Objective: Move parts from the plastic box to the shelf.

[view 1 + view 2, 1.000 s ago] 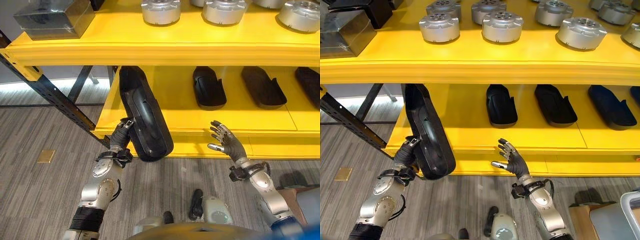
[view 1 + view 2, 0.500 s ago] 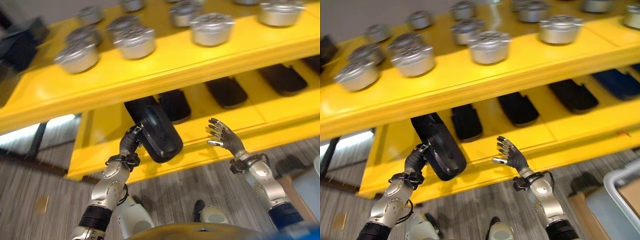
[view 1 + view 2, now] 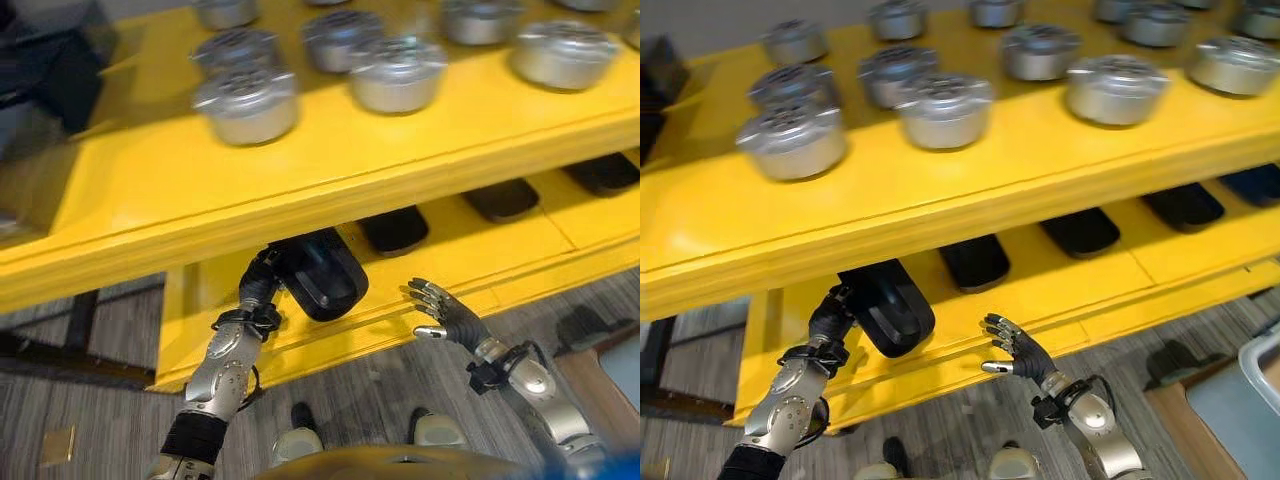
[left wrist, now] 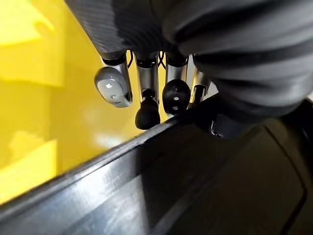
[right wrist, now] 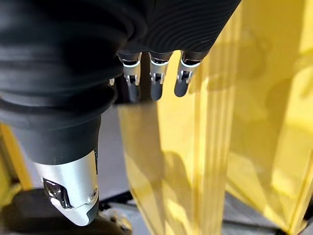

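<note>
Over on the left, the robot's left hand (image 3: 262, 290) is gripping a long black part (image 3: 322, 280) by its edge, fingers (image 4: 146, 110) curled over the rim, as the left wrist view is showing up close. The part is poking in under the upper yellow shelf (image 3: 330, 170), with its near end hanging out over the front lip of the lower shelf (image 3: 500, 250); whether it is resting on that lower shelf I cannot tell.

Above it, silver round parts (image 3: 944, 108) are sitting in rows on the upper shelf.

Moving right along the lower shelf, more black parts (image 3: 976, 261) are lying flat, spaced apart from each other, well back from the front edge.

Further right, the right hand (image 3: 448, 317) is hovering in front of the lower shelf's edge, fingers spread and relaxed, holding nothing and touching nothing. In the right wrist view its fingers (image 5: 154, 78) are pointing straight out toward the yellow shelf face.
</note>
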Tool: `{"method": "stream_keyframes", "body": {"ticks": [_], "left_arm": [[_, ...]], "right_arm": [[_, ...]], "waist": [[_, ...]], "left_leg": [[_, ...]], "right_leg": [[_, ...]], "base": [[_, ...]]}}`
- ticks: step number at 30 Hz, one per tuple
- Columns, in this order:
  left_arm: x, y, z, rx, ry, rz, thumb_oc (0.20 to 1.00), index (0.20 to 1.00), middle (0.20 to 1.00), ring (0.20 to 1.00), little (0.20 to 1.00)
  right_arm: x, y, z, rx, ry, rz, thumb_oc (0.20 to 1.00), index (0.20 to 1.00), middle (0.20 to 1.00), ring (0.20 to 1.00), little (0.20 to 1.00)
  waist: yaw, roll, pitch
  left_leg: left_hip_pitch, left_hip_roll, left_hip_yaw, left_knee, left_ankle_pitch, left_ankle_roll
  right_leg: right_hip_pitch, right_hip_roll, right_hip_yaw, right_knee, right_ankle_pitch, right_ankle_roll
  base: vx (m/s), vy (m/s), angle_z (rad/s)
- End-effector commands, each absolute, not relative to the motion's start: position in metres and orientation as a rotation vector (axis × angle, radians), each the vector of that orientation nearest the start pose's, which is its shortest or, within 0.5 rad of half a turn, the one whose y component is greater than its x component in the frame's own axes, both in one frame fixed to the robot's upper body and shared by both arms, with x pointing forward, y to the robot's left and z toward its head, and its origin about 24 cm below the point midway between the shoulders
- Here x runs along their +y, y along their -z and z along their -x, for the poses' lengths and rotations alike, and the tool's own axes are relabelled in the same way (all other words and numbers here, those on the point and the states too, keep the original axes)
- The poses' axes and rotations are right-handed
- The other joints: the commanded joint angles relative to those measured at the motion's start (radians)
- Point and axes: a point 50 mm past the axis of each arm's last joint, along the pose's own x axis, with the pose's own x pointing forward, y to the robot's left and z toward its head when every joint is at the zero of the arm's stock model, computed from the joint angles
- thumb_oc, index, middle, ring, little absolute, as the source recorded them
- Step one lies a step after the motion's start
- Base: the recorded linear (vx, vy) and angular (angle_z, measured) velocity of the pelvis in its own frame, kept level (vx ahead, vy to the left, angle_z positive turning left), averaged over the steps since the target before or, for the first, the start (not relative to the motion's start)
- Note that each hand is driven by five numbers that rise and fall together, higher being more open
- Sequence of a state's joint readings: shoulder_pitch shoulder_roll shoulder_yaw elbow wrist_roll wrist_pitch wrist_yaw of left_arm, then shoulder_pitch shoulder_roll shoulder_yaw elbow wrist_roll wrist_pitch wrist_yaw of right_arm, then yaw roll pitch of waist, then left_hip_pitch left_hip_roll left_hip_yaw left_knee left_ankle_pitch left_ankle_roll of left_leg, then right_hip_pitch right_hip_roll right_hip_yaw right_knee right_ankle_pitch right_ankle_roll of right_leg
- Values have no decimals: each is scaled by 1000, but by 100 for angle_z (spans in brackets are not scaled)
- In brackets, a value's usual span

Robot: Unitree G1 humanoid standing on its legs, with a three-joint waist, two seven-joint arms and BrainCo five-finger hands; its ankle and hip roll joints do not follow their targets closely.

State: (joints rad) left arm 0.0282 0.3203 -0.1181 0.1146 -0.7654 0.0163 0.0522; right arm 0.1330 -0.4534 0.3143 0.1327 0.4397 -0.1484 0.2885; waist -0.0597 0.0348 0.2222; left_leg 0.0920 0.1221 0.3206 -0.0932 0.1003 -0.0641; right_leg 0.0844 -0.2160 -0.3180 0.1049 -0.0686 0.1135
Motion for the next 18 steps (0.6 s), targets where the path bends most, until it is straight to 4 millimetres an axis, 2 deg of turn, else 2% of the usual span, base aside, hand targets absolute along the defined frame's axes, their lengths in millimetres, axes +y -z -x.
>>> {"method": "stream_keyframes", "body": {"ticks": [1, 7, 12, 15, 18], "left_arm": [[197, -53, -257, -10, 5, 425, 200, 200, 200, 200, 200], [197, -60, -254, -45, -22, 407, 200, 200, 200, 200, 200], [205, -57, -249, -17, -98, 314, 200, 200, 200, 200, 200], [212, -58, -255, 3, -155, 220, 200, 200, 200, 200, 200], [221, -60, -266, 17, -212, 114, 200, 200, 200, 200, 200]], "right_arm": [[-165, -18, -222, 71, -450, -46, 1000, 1000, 1000, 1000, 1000], [-155, -28, -231, 38, -463, -31, 1000, 1000, 1000, 1000, 1000], [-147, -37, -240, 13, -516, 21, 1000, 1000, 1000, 1000, 1000], [-140, -46, -244, -17, -602, 92, 1000, 1000, 1000, 1000, 1000], [-128, -61, -246, -81, -760, 204, 1000, 1000, 1000, 1000, 1000]], "waist": [[5, -13, 6], [41, -22, 18], [71, -22, 31], [76, -19, 37], [76, -18, 39]], "left_leg": [[45, 108, -21, 40, 13, -71], [34, 106, -44, 31, 14, -68], [1, 117, -57, 65, 22, -77], [-19, 124, -62, 88, 31, -80], [-34, 129, -64, 100, 38, -83]], "right_leg": [[22, 22, -19, -35, 51, 1], [27, 27, -36, -62, 60, 0], [20, 28, -56, -43, 48, -13], [12, 30, -59, -26, 39, -19], [-1, 33, -62, -11, 33, -21]], "base": [[-75, -3, 17], [-94, -47, 10], [-61, -40, 1], [-21, -10, 3], [-11, -25, 6]]}}
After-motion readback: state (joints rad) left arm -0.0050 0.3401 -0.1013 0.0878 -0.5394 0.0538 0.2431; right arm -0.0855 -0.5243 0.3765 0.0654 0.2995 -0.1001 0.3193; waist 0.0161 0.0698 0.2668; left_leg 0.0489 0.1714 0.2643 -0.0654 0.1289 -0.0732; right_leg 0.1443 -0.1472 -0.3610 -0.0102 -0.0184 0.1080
